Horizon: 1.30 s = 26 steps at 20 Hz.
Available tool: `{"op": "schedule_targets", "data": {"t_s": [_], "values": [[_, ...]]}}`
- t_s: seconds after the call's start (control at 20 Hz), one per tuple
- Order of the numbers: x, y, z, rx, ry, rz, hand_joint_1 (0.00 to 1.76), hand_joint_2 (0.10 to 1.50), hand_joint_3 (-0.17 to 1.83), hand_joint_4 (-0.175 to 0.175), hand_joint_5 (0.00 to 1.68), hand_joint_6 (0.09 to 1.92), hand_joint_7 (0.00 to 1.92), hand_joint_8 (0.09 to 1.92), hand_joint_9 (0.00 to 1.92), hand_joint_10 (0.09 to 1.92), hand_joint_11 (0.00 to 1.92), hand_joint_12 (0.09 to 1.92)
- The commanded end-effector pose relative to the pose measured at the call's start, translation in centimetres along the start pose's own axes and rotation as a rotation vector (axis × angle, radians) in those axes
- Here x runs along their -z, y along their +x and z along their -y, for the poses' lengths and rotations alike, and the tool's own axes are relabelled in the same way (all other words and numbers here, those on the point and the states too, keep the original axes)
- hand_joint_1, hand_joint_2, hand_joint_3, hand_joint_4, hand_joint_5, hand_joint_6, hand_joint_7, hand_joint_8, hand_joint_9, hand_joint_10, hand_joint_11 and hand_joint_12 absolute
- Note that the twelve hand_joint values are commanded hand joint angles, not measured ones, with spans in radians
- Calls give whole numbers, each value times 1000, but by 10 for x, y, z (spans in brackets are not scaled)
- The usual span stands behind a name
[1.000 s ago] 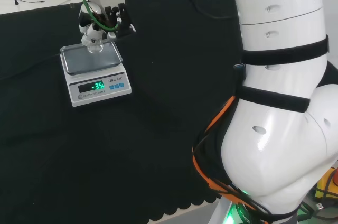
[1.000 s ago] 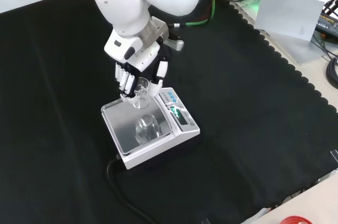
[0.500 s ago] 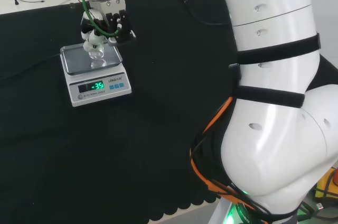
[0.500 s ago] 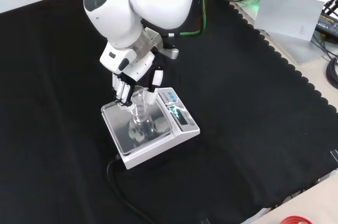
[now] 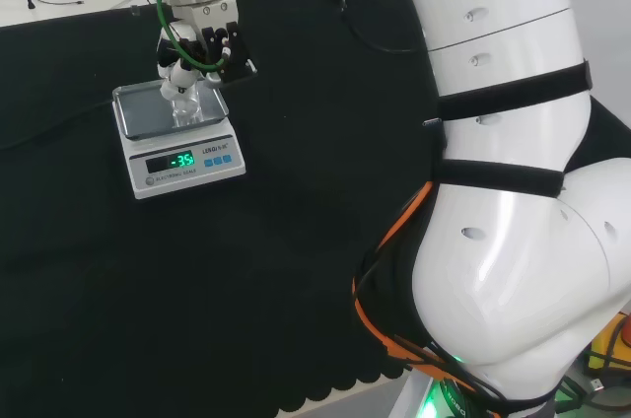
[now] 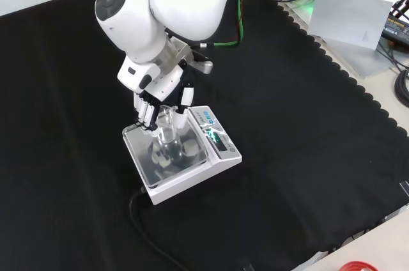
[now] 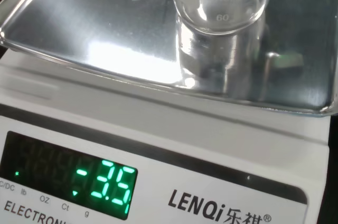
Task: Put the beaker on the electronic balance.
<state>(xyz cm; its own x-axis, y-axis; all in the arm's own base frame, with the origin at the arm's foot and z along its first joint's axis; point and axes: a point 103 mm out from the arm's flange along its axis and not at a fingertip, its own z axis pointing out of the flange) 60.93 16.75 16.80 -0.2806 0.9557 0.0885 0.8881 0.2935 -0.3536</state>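
The black cloth [image 6: 307, 156] spread across the whole bench, and the big white arm [image 6: 172, 2] reached down over it from the top of the front view. Well in from the cloth's edges sat the white electronic balance with its shiny square steel pan [image 6: 142, 151], its green digits lit on the sloped front panel [image 5: 181, 160], and a dark cable [image 6: 144, 232] ran off from its near side in the front view. The black and white hand [image 6: 160, 101] hung right above the pan's far edge in the front view; in the head view the hand [image 5: 197, 48] stood over the back part of the pan, a little right of the middle. Its fingers [image 6: 146, 112] pointed down on one side and the thumb came down on the other, closed around the small clear glass beaker [image 6: 167, 131], which it grasped near the rim. The beaker stood upright over the middle of the pan. From the wrist view the beaker's round base [image 7: 219, 10] sat low over the steel pan [image 7: 95, 39], with its reflection directly beneath it, and I could not tell whether the base touched the metal.
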Motion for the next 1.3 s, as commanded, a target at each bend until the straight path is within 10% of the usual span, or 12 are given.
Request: {"op": "schedule_targets", "data": {"t_s": [0.05,0.45,0.85,1.3], "values": [[-2,1,-3,-1,37,-9,1093,1178,-28,-109,795,1110,672,673,1081,485,903,1050],[-5,2,-8,-1,71,4,1074,1176,-175,-83,728,837,634,648,1020,492,814,1091],[-3,3,-4,13,110,33,838,935,-175,-48,292,585,213,652,419,733,376,1336],[2,-1,5,11,113,68,762,862,-175,-26,201,141,10,569,168,818,244,1387]]}}
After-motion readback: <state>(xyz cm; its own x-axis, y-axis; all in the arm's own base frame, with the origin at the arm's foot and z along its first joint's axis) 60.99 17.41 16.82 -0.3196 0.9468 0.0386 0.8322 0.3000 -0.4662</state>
